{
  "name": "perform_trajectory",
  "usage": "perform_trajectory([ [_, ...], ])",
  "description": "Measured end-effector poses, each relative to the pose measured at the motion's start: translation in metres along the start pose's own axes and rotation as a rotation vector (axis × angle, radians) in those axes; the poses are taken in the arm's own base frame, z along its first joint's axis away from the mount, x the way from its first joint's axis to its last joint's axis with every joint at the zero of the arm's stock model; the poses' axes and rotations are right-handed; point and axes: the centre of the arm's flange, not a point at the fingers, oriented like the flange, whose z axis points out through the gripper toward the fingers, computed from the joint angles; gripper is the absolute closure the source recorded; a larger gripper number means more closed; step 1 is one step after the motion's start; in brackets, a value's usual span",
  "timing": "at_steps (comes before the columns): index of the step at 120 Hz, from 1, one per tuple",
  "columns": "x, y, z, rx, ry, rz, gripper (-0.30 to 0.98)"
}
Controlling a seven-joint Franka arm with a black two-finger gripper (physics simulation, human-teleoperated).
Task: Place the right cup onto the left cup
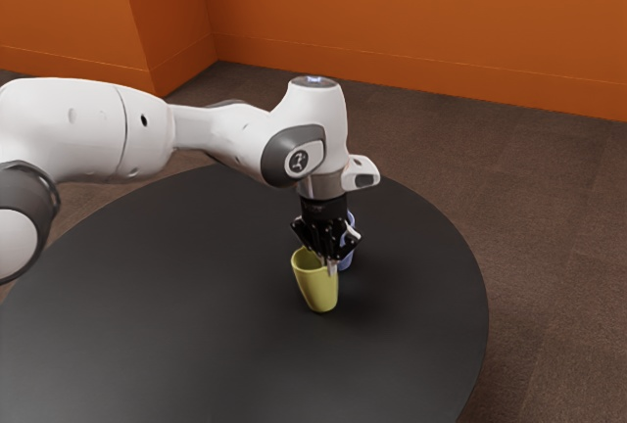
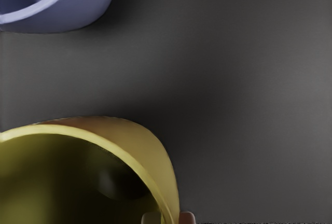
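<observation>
Yellow cup (image 1: pixel 318 291), mouth up, axis nearly upright

Smooth, plastic-looking yellow cup (image 1: pixel 315 291) and blue cup (image 2: pixel 78 11) above satin-smooth black tabletop (image 1: pixel 176 315).

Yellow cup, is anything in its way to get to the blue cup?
Nothing that I can see stands between the yellow cup and the blue cup; in the wrist view, dark table lies between them.
</observation>
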Motion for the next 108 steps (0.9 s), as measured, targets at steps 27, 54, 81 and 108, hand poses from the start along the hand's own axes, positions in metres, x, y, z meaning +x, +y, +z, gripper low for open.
perform_trajectory([
  [27, -0.009, 0.009, -0.031, 0.004, 0.031, 0.011, 0.78],
  [54, -0.003, 0.012, -0.078, -0.001, 0.063, 0.008, 0.79],
  [81, 0.008, 0.010, -0.114, 0.039, 0.077, 0.020, 0.79],
  [108, 0.032, 0.009, -0.136, 0.092, 0.092, 0.033, 0.79],
])
